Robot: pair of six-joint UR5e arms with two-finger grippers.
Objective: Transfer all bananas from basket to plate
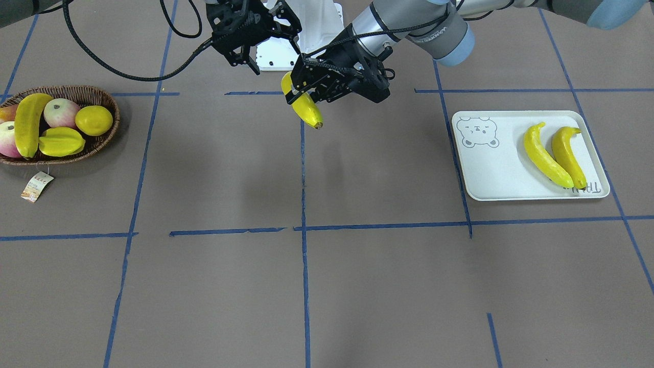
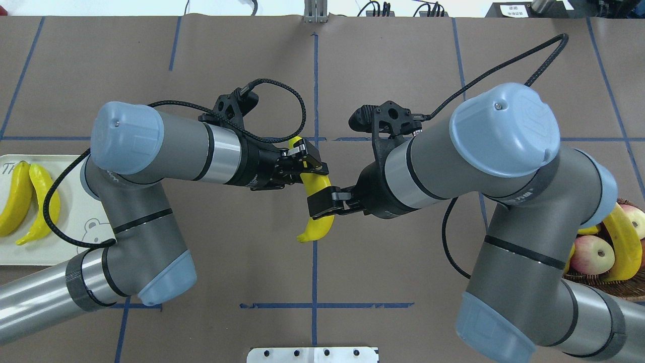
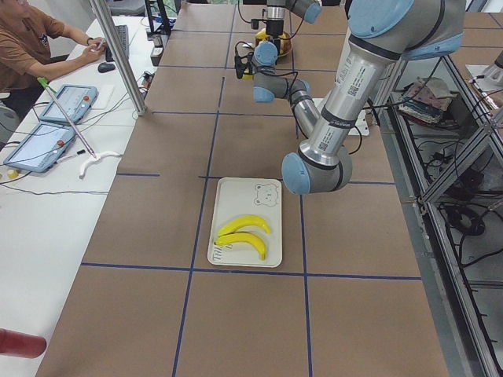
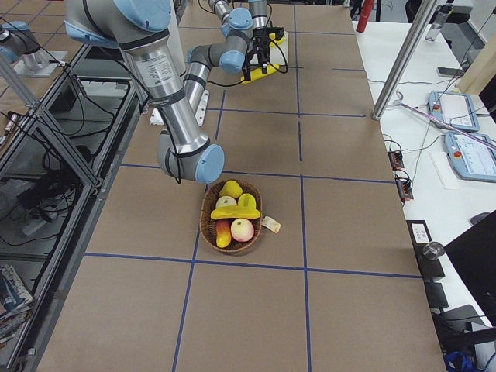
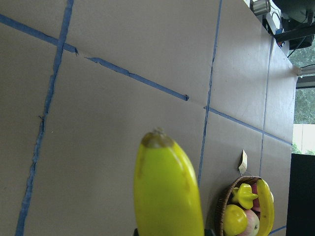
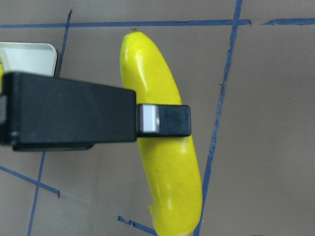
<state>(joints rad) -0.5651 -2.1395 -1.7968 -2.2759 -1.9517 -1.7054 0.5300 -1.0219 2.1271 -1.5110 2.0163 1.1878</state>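
Pinching one banana (image 1: 309, 112) in the left gripper's (image 1: 301, 95) jaws, above the tabletop's (image 1: 357, 286) middle, dark tip slanting down; holding the right gripper's (image 1: 245, 64) jaws spread just beside its other end, not touching. Showing two bananas (image 1: 546, 156) side by side on the plate (image 1: 490, 174), and a fourth banana (image 1: 28, 125) in the basket (image 1: 104, 99) among other fruit.

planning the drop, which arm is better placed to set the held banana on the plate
Left. The left claw is shut on the banana, and the plate lies on that arm's side of the table. The right claw is open, off the banana, on the basket's side.
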